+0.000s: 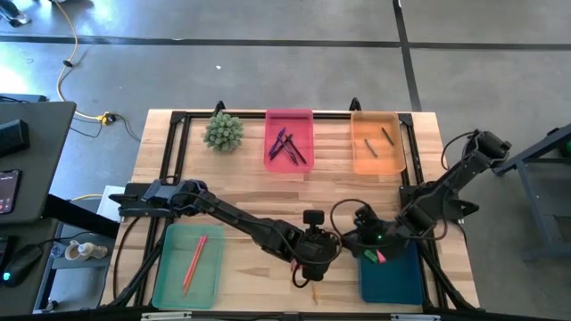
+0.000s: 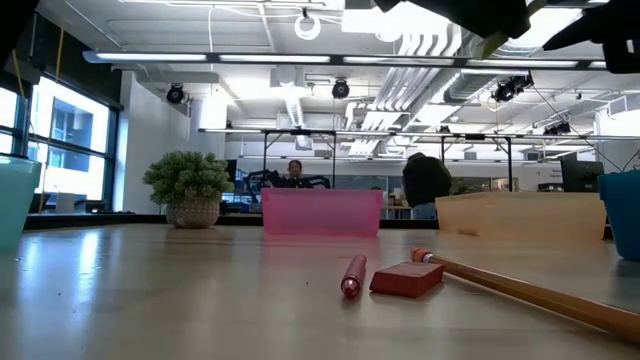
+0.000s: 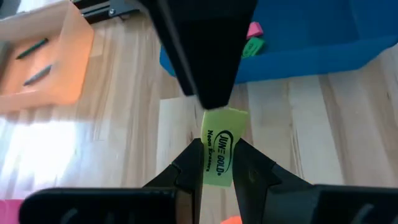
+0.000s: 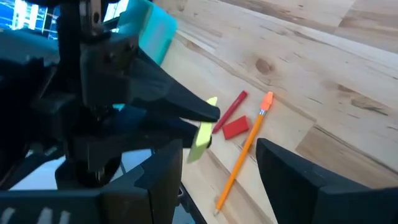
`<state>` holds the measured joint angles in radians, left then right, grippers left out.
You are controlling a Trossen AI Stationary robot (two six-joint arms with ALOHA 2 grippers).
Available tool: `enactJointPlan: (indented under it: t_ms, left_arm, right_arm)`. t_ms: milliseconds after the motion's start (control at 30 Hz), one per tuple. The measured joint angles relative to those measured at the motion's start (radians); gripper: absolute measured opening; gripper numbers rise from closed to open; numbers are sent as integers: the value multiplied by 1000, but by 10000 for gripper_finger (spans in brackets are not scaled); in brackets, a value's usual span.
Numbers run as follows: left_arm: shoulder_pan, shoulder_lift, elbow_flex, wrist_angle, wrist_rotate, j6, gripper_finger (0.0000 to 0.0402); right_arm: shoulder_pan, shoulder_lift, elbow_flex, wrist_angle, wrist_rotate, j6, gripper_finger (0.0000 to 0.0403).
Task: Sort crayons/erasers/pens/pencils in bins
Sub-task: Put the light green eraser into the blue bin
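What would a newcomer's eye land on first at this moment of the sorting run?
Probably the yellow-green neon eraser block pinched between the left gripper fingers above the wooden table, near the dark blue plastic bin that already holds a pink and a green eraser. Next, the loose cluster on the table's front edge: a long orange pencil, a red eraser block and a short red stick. The right gripper hangs open close by.

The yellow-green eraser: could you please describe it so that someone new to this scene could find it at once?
Start at the dark blue bin at the table's near right corner; just left of it the left gripper hangs over the bare wood. The yellow-green eraser is pinched upright in its jaws, off the table. Unlike the red eraser lying flat below beside the orange pencil, it is neon yellow with dark lettering.
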<state>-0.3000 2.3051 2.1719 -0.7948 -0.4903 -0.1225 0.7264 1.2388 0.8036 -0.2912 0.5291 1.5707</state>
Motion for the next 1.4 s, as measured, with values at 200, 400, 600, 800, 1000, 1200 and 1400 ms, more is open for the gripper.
enactJointPlan:
  t_ms: [200, 400, 600, 800, 1000, 1200, 1400]
  left_arm:
    - [1, 0, 0, 21, -25, 3, 51]
    - [11, 0, 0, 52, -46, -4, 51]
    - [12, 0, 0, 52, -46, -5, 51]
    - [12, 0, 0, 52, -46, -4, 51]
    - [13, 0, -1, 51, -46, -4, 51]
    - [12, 0, -2, 51, -45, -4, 55]
    - [12, 0, -2, 51, -44, -4, 85]
  right_arm:
    - [-38, 0, 0, 7, -48, 0, 197]
    - [-54, 0, 0, 12, -74, 0, 197]
    - [-54, -1, 0, 11, -71, 1, 173]
    - [-54, -1, 1, 3, -71, -3, 102]
    - [-54, -2, 3, 4, -71, -8, 37]
    - [-54, -2, 3, 2, -71, -5, 7]
    - [-54, -2, 3, -5, -71, -1, 4]
